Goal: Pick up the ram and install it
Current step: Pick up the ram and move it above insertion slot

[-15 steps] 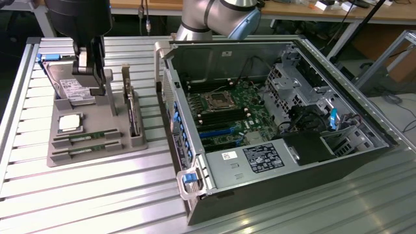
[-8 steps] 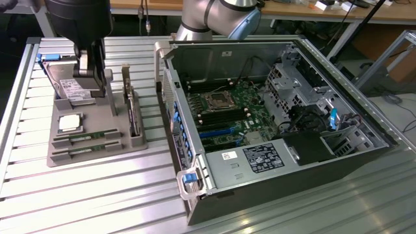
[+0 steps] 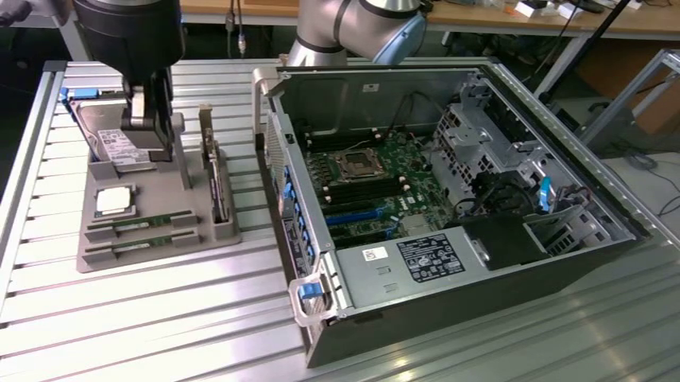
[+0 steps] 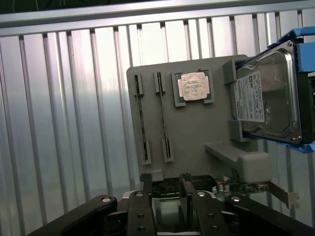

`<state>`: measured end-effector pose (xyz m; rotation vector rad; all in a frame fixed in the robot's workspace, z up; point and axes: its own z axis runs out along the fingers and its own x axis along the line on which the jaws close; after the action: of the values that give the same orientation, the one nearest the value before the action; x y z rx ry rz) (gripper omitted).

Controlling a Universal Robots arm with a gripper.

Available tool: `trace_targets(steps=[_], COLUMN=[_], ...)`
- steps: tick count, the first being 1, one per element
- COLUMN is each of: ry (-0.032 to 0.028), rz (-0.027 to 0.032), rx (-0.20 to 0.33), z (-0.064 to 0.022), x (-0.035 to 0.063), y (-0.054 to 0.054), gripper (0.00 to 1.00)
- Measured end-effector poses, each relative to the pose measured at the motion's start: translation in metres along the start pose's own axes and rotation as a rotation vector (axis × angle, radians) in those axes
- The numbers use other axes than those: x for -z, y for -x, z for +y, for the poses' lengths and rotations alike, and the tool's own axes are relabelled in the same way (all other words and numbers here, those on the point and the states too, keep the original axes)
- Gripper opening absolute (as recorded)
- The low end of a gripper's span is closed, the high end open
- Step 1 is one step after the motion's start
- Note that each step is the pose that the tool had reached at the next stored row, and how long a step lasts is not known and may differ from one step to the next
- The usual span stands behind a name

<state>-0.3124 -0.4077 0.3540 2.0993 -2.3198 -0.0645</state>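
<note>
The ram (image 3: 138,224) (image 4: 163,115) lies on edge in a slot at the near end of the grey tray (image 3: 159,187) (image 4: 197,132), on the exterior view's left, with a second stick (image 3: 136,248) (image 4: 141,118) just beside it in its own slot. Just beyond them is the processor chip (image 3: 115,200) (image 4: 193,87), and at the tray's far end the hard drive (image 3: 101,131) (image 4: 268,93). The gripper (image 3: 149,143) (image 4: 166,184) hangs over that far end, near the hard drive and an upright card (image 3: 216,187), its fingers spread and holding nothing, so it is well apart from the ram. I judge the main risk to be a descent on the wrong part, since drive and card sit closest under it. At the sticks themselves the two lie so near each other that a finger could land on the neighbour or catch a slot block, and a thin board pinched off centre could tilt. Inside the open computer case (image 3: 361,87), to the exterior view's right, the motherboard (image 3: 372,183) is crowded, so a tilted stick could jam at its socket.
</note>
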Motion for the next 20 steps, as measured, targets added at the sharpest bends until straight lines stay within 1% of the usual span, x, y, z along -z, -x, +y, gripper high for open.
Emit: trace_targets(steps=[15, 20], ry=[0.0000, 0.0000], rz=[0.0000, 0.0000], rx=[0.000, 0.000], z=[-0.0005, -0.0008], x=[-0.0101, -0.0153], y=[-0.001, -0.002], gripper=[0.36, 0.36])
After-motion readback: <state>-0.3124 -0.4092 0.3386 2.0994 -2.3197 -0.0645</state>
